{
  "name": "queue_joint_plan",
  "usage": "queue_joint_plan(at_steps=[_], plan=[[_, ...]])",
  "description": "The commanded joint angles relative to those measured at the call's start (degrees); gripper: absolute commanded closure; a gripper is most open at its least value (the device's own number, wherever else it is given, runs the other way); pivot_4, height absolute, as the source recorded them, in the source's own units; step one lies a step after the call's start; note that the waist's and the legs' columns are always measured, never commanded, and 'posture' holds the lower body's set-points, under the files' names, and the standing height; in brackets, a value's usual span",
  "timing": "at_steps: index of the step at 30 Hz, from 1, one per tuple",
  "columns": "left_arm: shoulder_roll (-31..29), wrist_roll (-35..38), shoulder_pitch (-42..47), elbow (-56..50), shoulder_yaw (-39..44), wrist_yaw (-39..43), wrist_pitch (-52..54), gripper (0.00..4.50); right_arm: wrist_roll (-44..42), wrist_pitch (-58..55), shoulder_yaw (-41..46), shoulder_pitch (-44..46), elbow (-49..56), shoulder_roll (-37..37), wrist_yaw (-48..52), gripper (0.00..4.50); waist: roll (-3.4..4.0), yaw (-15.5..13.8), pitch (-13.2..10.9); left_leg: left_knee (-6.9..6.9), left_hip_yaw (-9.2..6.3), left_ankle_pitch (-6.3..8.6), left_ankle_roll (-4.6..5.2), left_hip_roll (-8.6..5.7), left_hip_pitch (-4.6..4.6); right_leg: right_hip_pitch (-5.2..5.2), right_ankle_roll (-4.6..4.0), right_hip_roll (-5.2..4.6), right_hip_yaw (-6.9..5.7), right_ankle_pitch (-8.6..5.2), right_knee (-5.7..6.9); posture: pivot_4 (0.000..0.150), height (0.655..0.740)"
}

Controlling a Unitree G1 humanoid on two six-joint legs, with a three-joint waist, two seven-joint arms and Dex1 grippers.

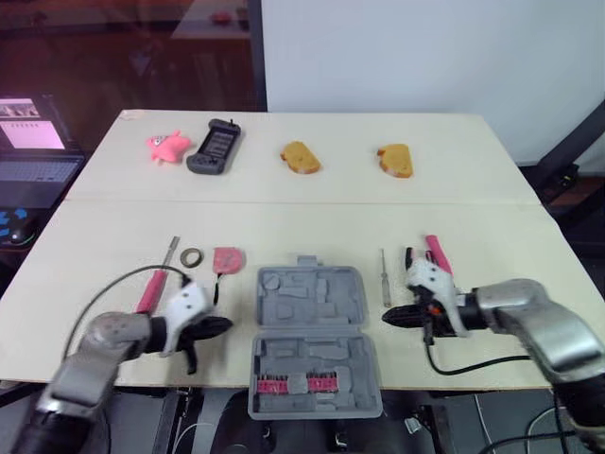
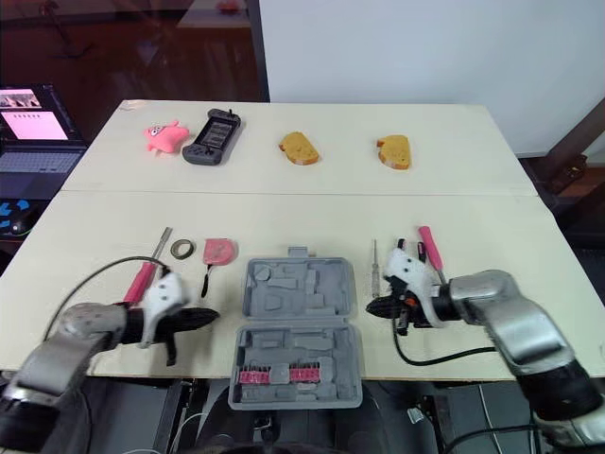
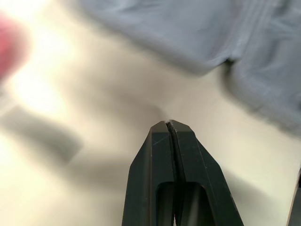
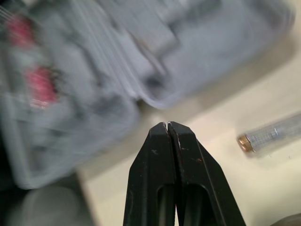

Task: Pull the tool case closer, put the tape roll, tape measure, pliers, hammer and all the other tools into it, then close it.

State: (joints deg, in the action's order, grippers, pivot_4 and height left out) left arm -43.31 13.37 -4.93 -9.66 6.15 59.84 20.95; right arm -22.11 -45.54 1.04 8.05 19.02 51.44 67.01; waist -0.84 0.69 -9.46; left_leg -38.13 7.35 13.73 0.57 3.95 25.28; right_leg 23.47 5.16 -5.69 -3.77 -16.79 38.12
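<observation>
Two tools flank the open tool case (image 1: 310,326), which lies flat at the near edge of the worktop (image 1: 312,222), with its near end seemingly overhanging. The left tool (image 1: 225,325) sits just beside the case's left wall, pinched together on nothing. The right tool (image 1: 389,316), just off the right wall, is likewise closed and empty. The case looks like light, stiff moulded plastic, probably slick and hinged midway, so gripping a side wall seems safest.

I see the tool case (image 1: 310,340) at the front centre of the surface (image 1: 492,189). Tape roll (image 1: 192,256) and tape measure (image 1: 228,258) lie left of it, screwdriver (image 1: 384,276) and pliers (image 1: 435,253) right; a handset (image 1: 215,147) lies near the far edge
</observation>
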Motion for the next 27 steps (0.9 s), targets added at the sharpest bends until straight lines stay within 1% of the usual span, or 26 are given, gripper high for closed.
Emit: queue_joint_plan(at_steps=[1, 4, 6, 7, 8, 10, 11, 14, 16, 21, 27], plan=[[-1.41, 5.93, -1.57, -2.24, 9.61, -0.26, 0.4, 3.23, -4.86, 0.86, 8.74, -1.1, -0.39, 2.7, 1.96, 3.68, 0.0, -0.21, 0.0, 0.0, -0.01, 0.0, 0.0, -0.03, 0.0, 0.0, -0.01, -0.06, -0.03, 0.0, 0.0, 0.15, 0.7188], [-2.49, 8.23, -3.23, -0.25, 16.31, -0.55, -0.29, 1.61, -6.04, 2.82, 14.17, -3.28, -3.7, 5.18, 3.63, 2.09, 0.0, -0.29, 0.0, 0.0, -0.02, 0.02, 0.02, -0.13, 0.01, -0.02, -0.19, -0.23, -0.08, -0.1, -0.03, 0.15, 0.7188], [-3.23, 8.64, -4.13, 1.23, 18.77, -0.06, -1.4, 0.64, -6.39, 4.12, 16.28, -4.12, -5.35, 5.9, 3.9, 1.19, -0.01, -0.06, 0.0, 0.0, -0.01, 0.05, 0.06, -0.14, 0.02, -0.02, -0.18, -0.23, -0.08, -0.1, -0.04, 0.15, 0.7188], [-3.62, 8.84, -4.64, 2.12, 20.12, 0.22, -2.15, 0.11, -6.35, 5.03, 17.3, -4.87, -6.26, 6.44, 4.35, 0.62, 0.0, -0.01, 0.0, 0.0, 0.01, 0.06, 0.08, -0.14, 0.01, -0.02, -0.17, -0.23, -0.08, -0.1, -0.04, 0.15, 0.7188], [-3.93, 8.94, -4.69, 3.06, 20.76, 0.43, -2.78, 0.0, -6.31, 5.65, 17.56, -5.16, -6.84, 6.74, 4.51, 0.11, 0.0, 0.01, 0.0, 0.01, 0.02, 0.06, 0.08, -0.13, 0.01, -0.01, -0.11, -0.22, -0.08, -0.06, -0.03, 0.15, 0.7188], [-4.95, 9.21, -7.42, 8.22, 26.72, 1.99, -6.6, 0.0, -6.28, 7.76, 21.86, -6.91, -12.72, 6.84, 4.65, 0.05, 0.0, 0.13, 0.0, 0.01, 0.02, 0.06, 0.08, -0.12, 0.0, -0.01, -0.04, -0.19, -0.08, -0.03, -0.03, 0.15, 0.7188], [-5.33, 9.32, -8.08, 10.46, 28.28, 2.55, -8.06, 0.0, -6.35, 8.26, 22.9, -7.08, -14.71, 6.69, 4.36, 0.05, 0.0, 0.22, 0.0, 0.01, 0.03, 0.06, 0.08, -0.11, 0.0, -0.01, -0.04, -0.19, -0.08, -0.03, -0.03, 0.15, 0.7188], [-6.66, 8.59, -9.54, 16.44, 30.83, 4.13, -12.87, 0.0, -5.73, 11.15, 24.05, -7.66, -19.11, 6.98, 4.78, 0.05, 0.01, 0.24, 0.0, 0.03, 0.09, 0.07, 0.09, -0.11, 0.0, 0.05, -0.12, -0.19, -0.07, -0.07, -0.04, 0.15, 0.7188], [-7.25, 9.69, -9.84, 19.56, 33.12, 4.89, -14.44, 0.0, -5.38, 13.26, 24.99, -7.93, -22.55, 6.95, 4.93, 0.05, 0.02, 0.12, 0.0, 0.04, 0.1, 0.07, 0.08, -0.11, 0.0, 0.08, -0.2, -0.22, -0.07, -0.11, -0.04, 0.15, 0.7188], [-8.34, 10.93, -9.1, 24.12, 35.59, 5.93, -17.29, 0.0, -4.57, 17.84, 24.79, -8.11, -27.23, 6.87, 4.88, 0.05, 0.01, -0.01, 0.0, 0.03, 0.09, 0.09, 0.08, -0.13, 0.01, 0.24, -0.23, -0.41, -0.08, -0.13, -0.09, 0.15, 0.7188], [-8.98, 11.3, -8.3, 26.07, 35.93, 5.88, -18.85, 0.0, -4.98, 19.14, 23.86, -6.68, -28.59, 6.55, 4.56, 0.05, 0.03, 0.28, 0.01, 0.05, 0.1, 0.09, 0.07, -0.13, 0.01, 0.1, -0.23, -0.46, -0.07, -0.12, -0.07, 0.15, 0.7188]])
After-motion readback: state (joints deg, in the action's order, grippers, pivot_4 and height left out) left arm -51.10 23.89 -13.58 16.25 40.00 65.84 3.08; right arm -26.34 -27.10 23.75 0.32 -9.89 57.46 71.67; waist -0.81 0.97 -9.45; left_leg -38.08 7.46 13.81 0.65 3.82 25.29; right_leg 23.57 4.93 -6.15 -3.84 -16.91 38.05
